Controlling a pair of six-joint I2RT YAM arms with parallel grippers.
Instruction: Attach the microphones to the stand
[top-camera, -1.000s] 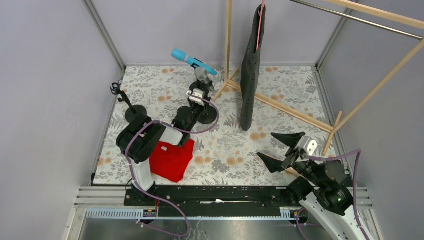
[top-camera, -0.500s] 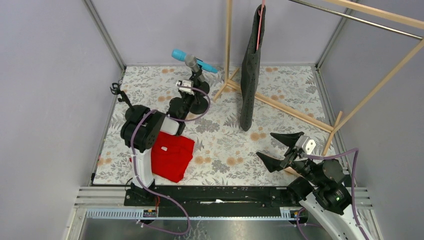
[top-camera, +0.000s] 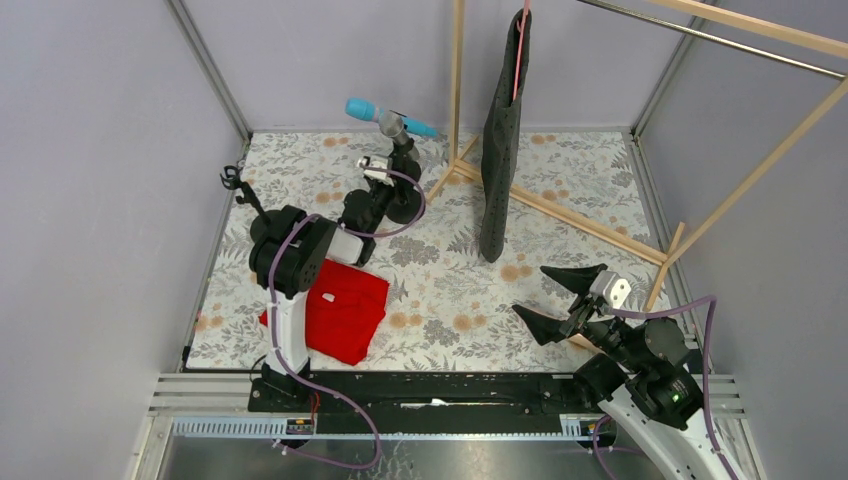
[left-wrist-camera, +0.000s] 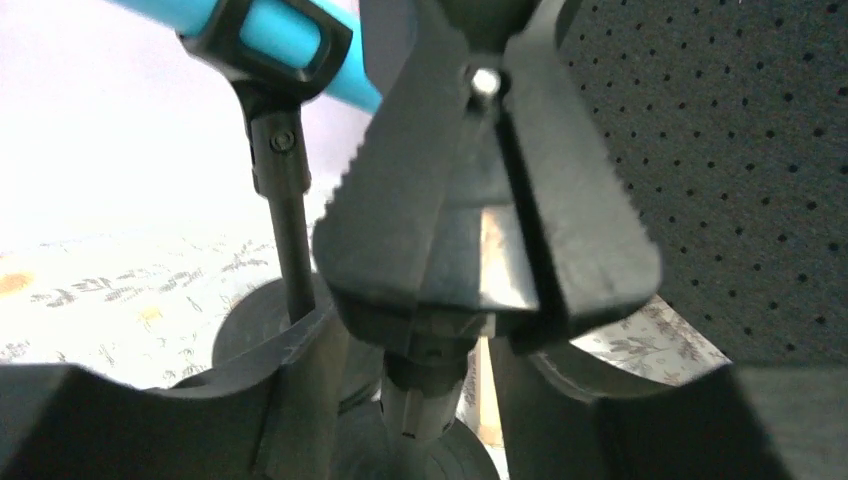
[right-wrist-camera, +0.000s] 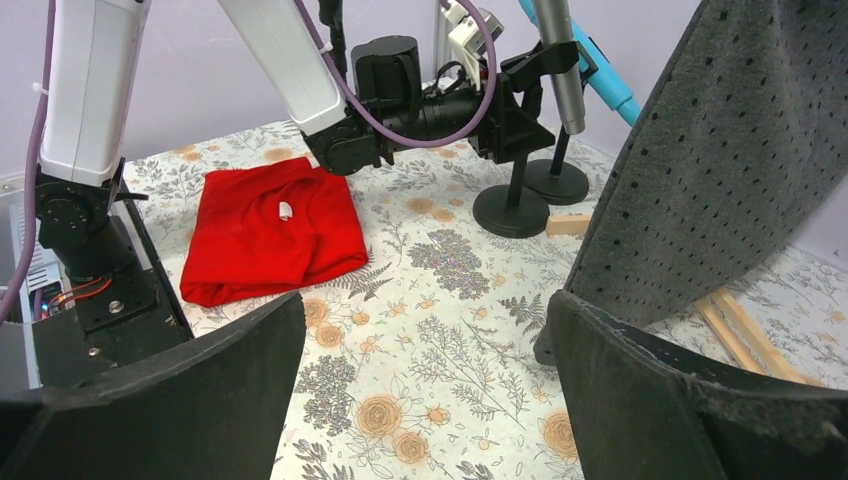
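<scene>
Seating the silver mic (right-wrist-camera: 553, 50) with the left tool (top-camera: 400, 155)
Silver mic is standing upright in its clip (left-wrist-camera: 480, 220), upper middle, between the left tool's jaws, hold unclear; right tool (top-camera: 537, 291), well apart at lower right, is hanging wide open, empty.

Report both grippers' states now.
Left gripper: astride the stand clip; open or gripping cannot be told.
Right gripper: open, holding nothing.

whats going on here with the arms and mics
The left end effector is at the nearer microphone stand, where the silver-grey microphone sits upright in the clip; whether it grips is unclear. The cyan-blue microphone is clipped on the stand behind. A third stand at the left has no microphone. The right end effector hangs open near the front, holding nothing.
</scene>
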